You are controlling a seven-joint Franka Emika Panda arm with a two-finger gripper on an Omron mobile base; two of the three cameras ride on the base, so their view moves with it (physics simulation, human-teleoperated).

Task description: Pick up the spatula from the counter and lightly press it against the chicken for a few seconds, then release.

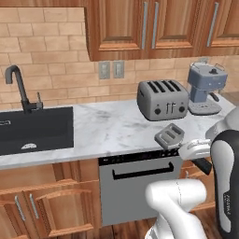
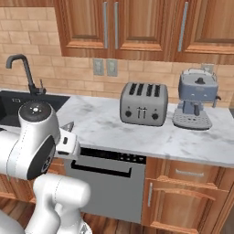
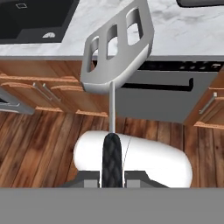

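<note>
Three slots pierce the flat grey spatula (image 3: 124,59).

Bare marble of the desk (image 1: 107,130) between sink (image 1: 35,130) and toaster (image 1: 162,99): I read this as free passage. Toaster and coffee machine (image 1: 205,88) stand side by side, blocking the right rear. The faucet (image 1: 18,86) rises behind the sink. Wall cabinets (image 1: 154,28) cap headroom at the back. The spatula (image 1: 169,136) blade sits at the desk's front edge.
</note>
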